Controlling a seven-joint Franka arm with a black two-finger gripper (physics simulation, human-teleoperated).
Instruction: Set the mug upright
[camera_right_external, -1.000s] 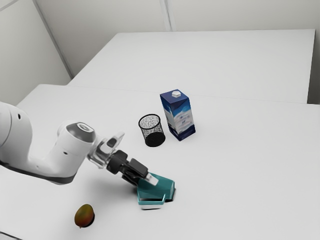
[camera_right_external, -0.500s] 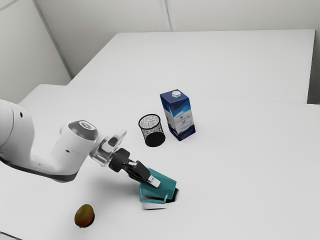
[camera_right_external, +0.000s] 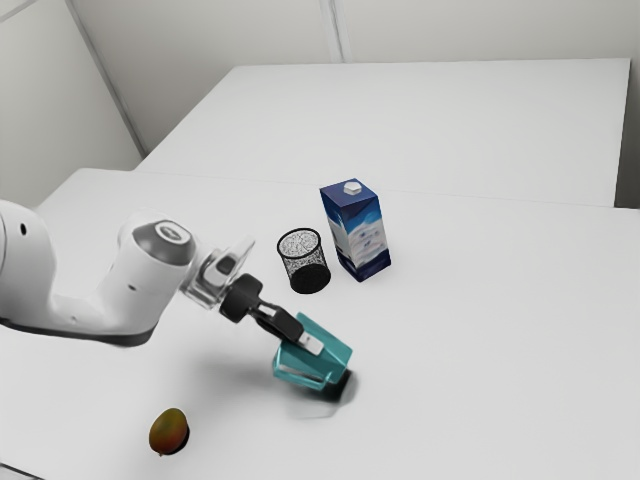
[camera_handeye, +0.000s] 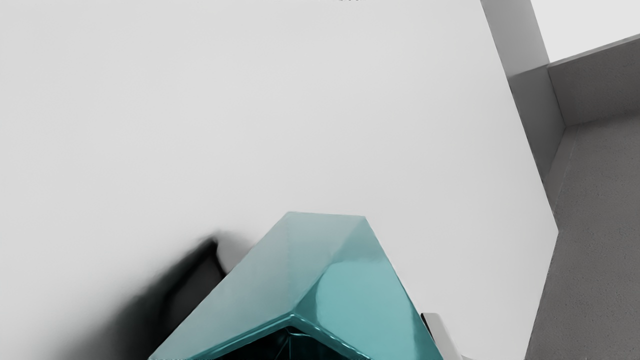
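The teal mug (camera_right_external: 335, 357) has risen since the earlier frames and its tilt has changed, with a softer shadow spread on the white table (camera_right_external: 480, 350) below. It hangs aslant at the black two-finger gripper's (camera_right_external: 311, 345) tips, clamped by them, its open end facing back toward the hand

Mug, teal (camera_handeye: 350, 295), glossy and flat-sided, angular rim, interior dark; one pale fingertip (camera_handeye: 441, 332), black-edged, at its outer wall. Tabletop, white and plain (camera_handeye: 250, 125), bearing a dark, soft-edged shadow (camera_handeye: 187, 297) on the mug's side away from that fingertip; beyond the table's edge, grey speckled surface (camera_handeye: 600, 225).
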